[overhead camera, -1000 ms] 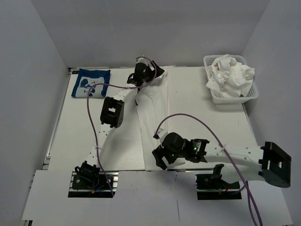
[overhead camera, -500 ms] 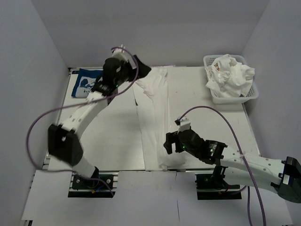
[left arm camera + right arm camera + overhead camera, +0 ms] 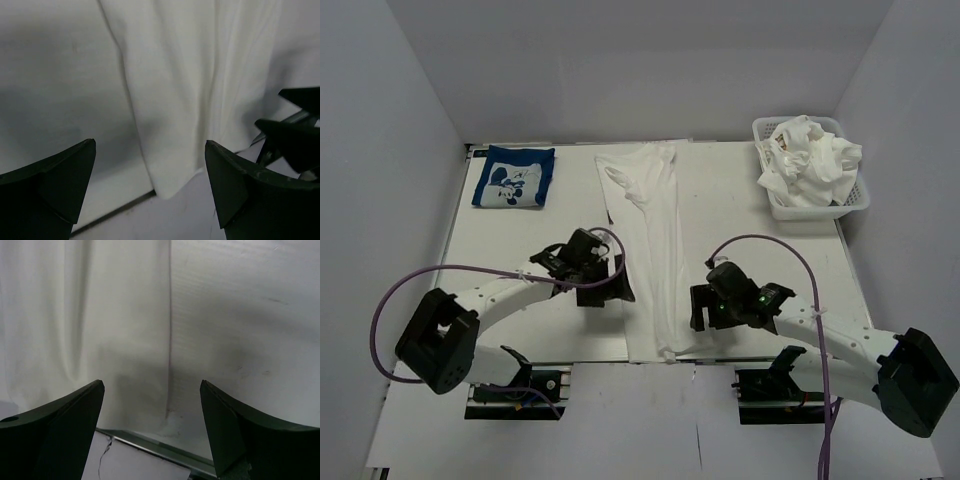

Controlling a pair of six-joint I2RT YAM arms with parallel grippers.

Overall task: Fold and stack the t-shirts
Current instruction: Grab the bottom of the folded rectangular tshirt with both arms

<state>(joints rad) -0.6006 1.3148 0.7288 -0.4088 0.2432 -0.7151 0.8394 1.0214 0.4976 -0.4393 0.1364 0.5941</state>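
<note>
The left gripper (image 3: 603, 288) has come back from the far end of the white t-shirt (image 3: 655, 240) and now hangs low over the table (image 3: 520, 230) near the near end of the shirt. The right gripper (image 3: 701, 306) has moved off the cloth to its right side. The shirt now lies as one long narrow strip between the two grippers, running away from them to the far edge.

In the left wrist view the left gripper (image 3: 150, 145) has its fingers wide apart and holds nothing; the left border of the shirt (image 3: 190, 75) lies under the gap. The right gripper (image 3: 152, 382) is also spread and empty, with the right border of the shirt (image 3: 75, 315) below it.

The navy t-shirt (image 3: 513, 177) lies folded far beyond the left gripper, to its left. A basket (image 3: 810, 212) of white cloth stands far beyond the right gripper.
</note>
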